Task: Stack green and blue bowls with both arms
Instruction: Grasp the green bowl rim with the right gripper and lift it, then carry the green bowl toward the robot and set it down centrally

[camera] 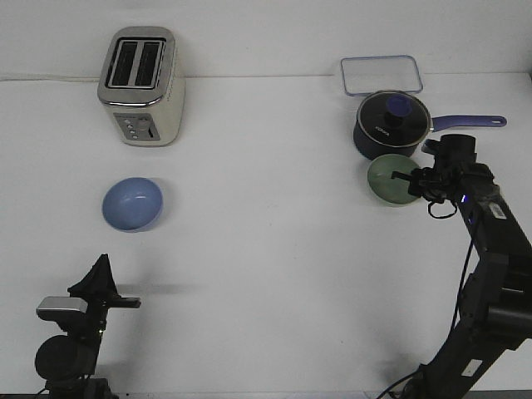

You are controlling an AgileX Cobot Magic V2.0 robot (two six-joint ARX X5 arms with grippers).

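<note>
Green bowl | your right gripper sat at its rim beside the saucepan, grip unclear | blue bowl lay apart, awaiting stacking | left gripper hung well above the table, jaws shut on nothing.

One front camera looks forward and down over the white table from fairly high

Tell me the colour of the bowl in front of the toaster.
The bowl is light periwinkle blue, plain and glossy; the front view shows it best.
</note>
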